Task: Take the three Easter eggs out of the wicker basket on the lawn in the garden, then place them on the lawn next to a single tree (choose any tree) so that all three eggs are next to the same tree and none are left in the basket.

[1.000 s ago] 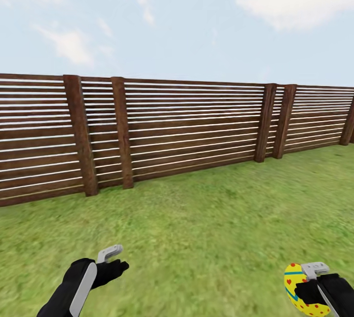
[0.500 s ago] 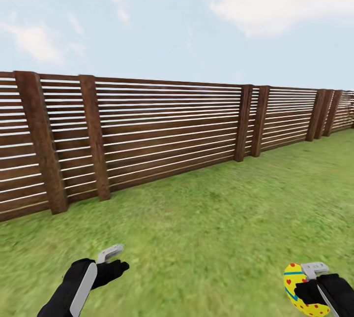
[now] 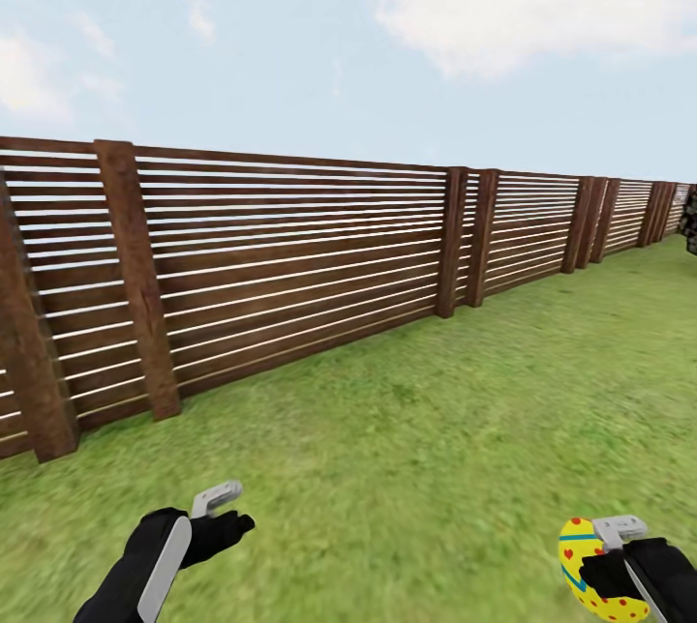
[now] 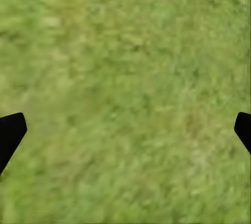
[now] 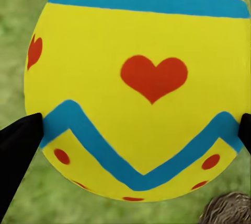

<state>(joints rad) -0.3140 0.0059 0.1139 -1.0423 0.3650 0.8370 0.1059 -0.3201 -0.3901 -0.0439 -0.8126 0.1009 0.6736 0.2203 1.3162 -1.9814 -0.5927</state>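
My right gripper is shut on one Easter egg, low at the right of the head view. In the right wrist view the yellow Easter egg, with red hearts and blue bands, sits between the black fingertips. Low at the left, my left gripper hangs open over the lawn. Its wrist view has only grass between the two far-apart fingertips. The wicker basket and the tree are out of view.
A brown slatted wooden fence runs from the near left to the far right. A dark leafy shape stands at the far right edge. Open grass stretches ahead and to the right. A blurry brown-grey patch lies below the egg.
The whole head view has turned to the right, so the fence has slid leftward and the dark shape has come into view. Both arms hold the same pose, the egg still gripped.
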